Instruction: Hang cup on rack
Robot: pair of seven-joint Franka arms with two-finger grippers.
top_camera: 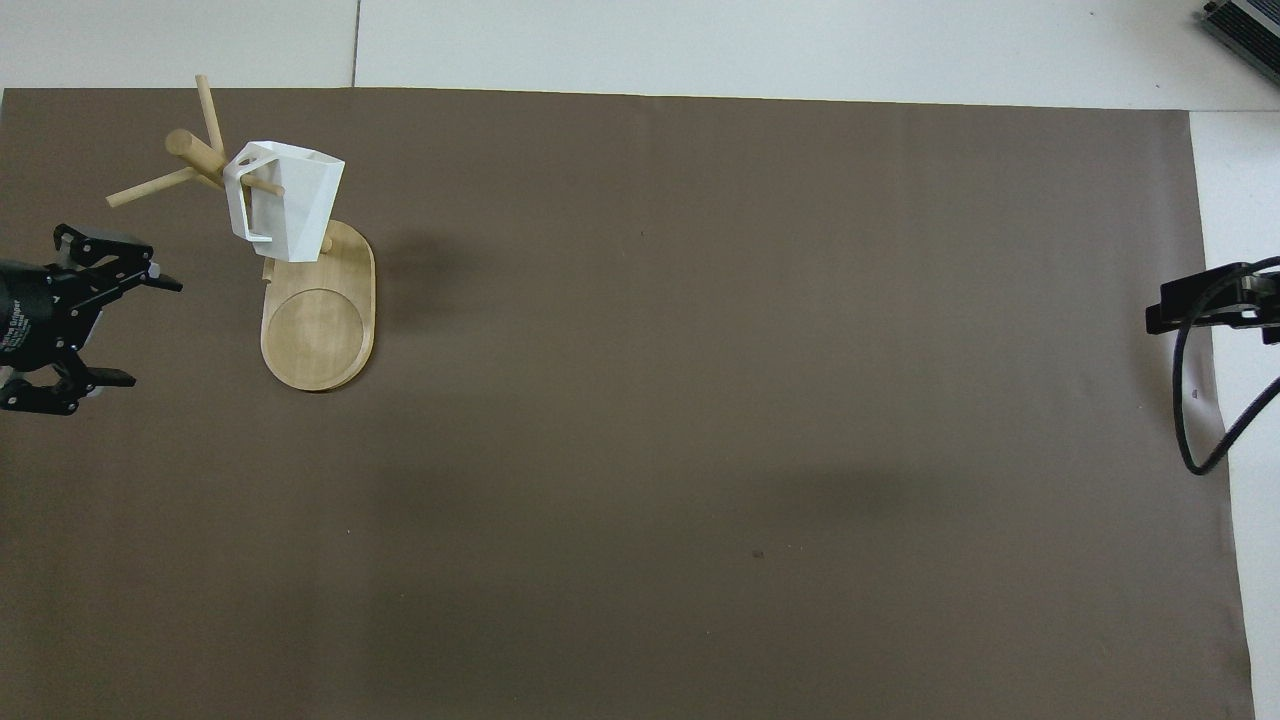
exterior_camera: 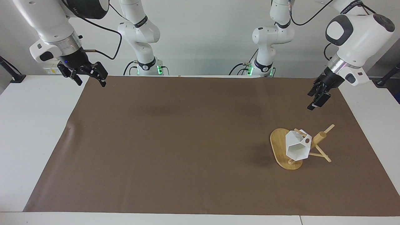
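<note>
On the brown mat (exterior_camera: pixel 175 140) the cup (exterior_camera: pixel 296 147) hangs on the rack (exterior_camera: pixel 281 150); both grippers spread, at the mat's edges.

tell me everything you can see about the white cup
The cup is a small white mug with flat angular facets, a hexagonal rim and a body that tapers toward its bottom; it looks matte, like plastic or ceramic. A blocky handle with a hole sits on its side. It hangs tilted by that handle on a thin peg of the rack, above the wooden base, at the left arm's end of the table. Only the rack touches it; neither gripper is on it.
</note>
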